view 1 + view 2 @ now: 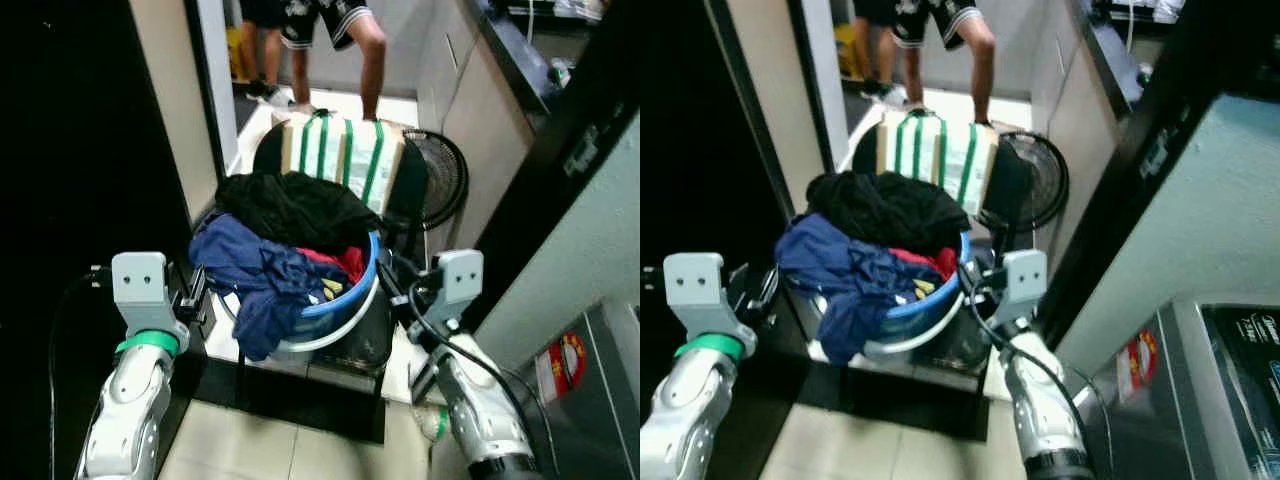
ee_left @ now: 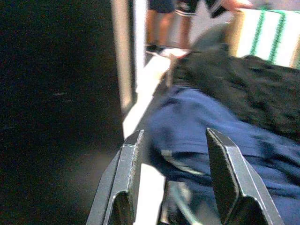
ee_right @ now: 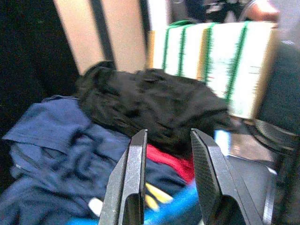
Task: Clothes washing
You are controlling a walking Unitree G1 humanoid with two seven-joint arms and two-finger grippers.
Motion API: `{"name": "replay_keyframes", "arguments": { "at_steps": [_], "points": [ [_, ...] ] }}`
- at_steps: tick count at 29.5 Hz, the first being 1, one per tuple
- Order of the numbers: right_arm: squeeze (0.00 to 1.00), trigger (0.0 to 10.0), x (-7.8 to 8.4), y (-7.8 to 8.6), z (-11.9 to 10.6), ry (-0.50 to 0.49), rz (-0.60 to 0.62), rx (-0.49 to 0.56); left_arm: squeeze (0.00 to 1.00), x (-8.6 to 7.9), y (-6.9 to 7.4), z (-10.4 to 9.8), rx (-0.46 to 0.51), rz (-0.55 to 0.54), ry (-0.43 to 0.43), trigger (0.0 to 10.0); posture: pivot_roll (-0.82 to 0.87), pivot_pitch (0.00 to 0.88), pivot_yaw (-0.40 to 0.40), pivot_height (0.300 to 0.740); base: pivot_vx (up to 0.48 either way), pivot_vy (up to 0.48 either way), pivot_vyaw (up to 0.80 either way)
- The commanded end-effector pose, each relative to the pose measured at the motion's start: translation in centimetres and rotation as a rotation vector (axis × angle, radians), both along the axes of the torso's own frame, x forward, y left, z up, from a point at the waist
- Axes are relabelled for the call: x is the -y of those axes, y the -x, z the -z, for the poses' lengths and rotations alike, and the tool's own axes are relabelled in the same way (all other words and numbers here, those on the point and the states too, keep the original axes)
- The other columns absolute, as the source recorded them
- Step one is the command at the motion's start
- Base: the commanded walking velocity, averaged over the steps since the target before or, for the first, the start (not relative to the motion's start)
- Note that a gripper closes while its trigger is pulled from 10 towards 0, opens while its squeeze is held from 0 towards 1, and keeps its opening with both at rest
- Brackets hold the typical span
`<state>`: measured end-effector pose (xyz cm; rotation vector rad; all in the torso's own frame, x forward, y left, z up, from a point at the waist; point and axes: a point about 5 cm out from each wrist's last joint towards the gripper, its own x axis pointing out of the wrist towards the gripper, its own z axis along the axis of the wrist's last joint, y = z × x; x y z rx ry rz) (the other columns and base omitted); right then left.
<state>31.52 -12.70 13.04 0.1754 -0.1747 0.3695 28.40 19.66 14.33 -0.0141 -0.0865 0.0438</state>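
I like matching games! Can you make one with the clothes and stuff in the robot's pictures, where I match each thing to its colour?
Things:
1. Garment hanging over the basin's front edge
2. Garment piled on top at the back
3. Cloth peeking out at the basin's right side
4. Stripes on the box behind the basin

Colours:
A. Green
B. Red
C. Navy blue
D. Black

Pairs: 1-C, 2-D, 3-B, 4-A
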Motion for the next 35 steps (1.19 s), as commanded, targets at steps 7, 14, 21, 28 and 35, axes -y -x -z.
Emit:
{"name": "replay_keyframes", "arguments": {
  "at_steps": [7,14,21,28,35],
  "points": [
    [0.00,10.0,-0.16,-0.15,0.13,-0.024,-0.002,-0.010,0.00,-0.44,0.20,0.40,-0.020,-0.013,-0.001,10.0,0.11,0.020,0.033,0.740,0.345,0.000,0.00],
    [0.00,10.0,-0.23,-0.21,-0.03,-0.027,-0.009,-0.002,0.00,-0.52,0.22,0.39,-0.019,-0.013,-0.001,10.0,0.12,0.015,0.033,0.740,0.342,0.000,0.00],
    [0.00,10.0,-0.35,-0.28,-0.34,-0.055,-0.024,0.008,0.00,-0.55,0.20,0.39,-0.019,-0.012,-0.002,10.0,0.12,0.015,0.033,0.740,0.339,0.000,0.00],
    [0.00,10.0,-0.50,-0.34,-0.46,0.013,-0.047,0.026,0.00,-0.64,0.23,0.21,-0.001,-0.023,0.024,10.0,0.12,0.020,0.035,0.740,0.094,0.000,0.23],
    [0.00,10.0,-0.38,-0.49,-0.67,-0.049,-0.044,0.025,0.00,-0.76,0.26,0.15,0.000,-0.027,0.015,10.0,0.12,0.020,0.035,0.740,0.000,0.000,0.46]
  ]
}}
